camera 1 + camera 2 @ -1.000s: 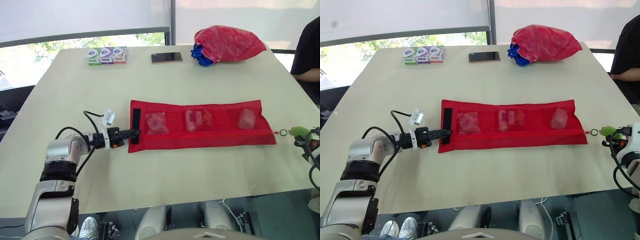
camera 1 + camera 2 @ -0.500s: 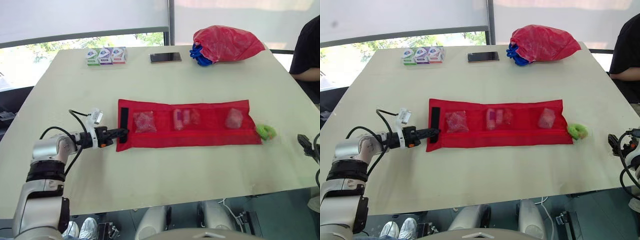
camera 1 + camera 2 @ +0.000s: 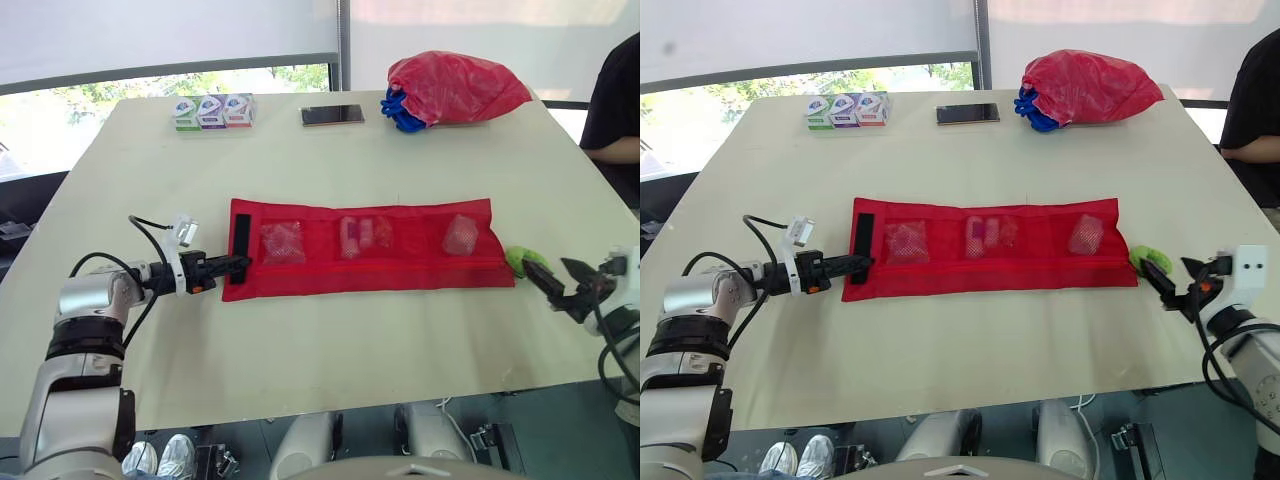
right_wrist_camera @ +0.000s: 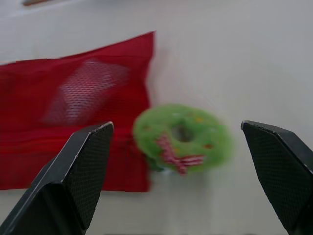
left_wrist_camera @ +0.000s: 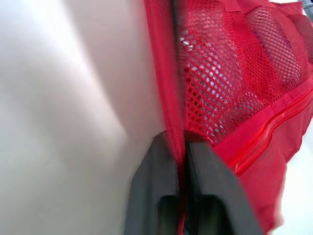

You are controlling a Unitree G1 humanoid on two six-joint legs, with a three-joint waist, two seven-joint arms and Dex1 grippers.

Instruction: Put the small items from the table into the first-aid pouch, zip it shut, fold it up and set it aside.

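**Red first-aid pouch (image 3: 400, 270) spread flat across the middle of the desk (image 3: 330, 160), pinned at one end and approached at the other.**

Its three mesh pockets (image 3: 365, 232) each show a small item inside, so the filling looks done. The left gripper (image 3: 240, 263) has its jaws closed on the pouch's left hem, probably to anchor the cloth against a pull along the zip. The green ring pull (image 4: 208, 139) lies at the pouch's right end. The right gripper (image 3: 546, 266) hovers there with its jaws spread wide either side of the ring.
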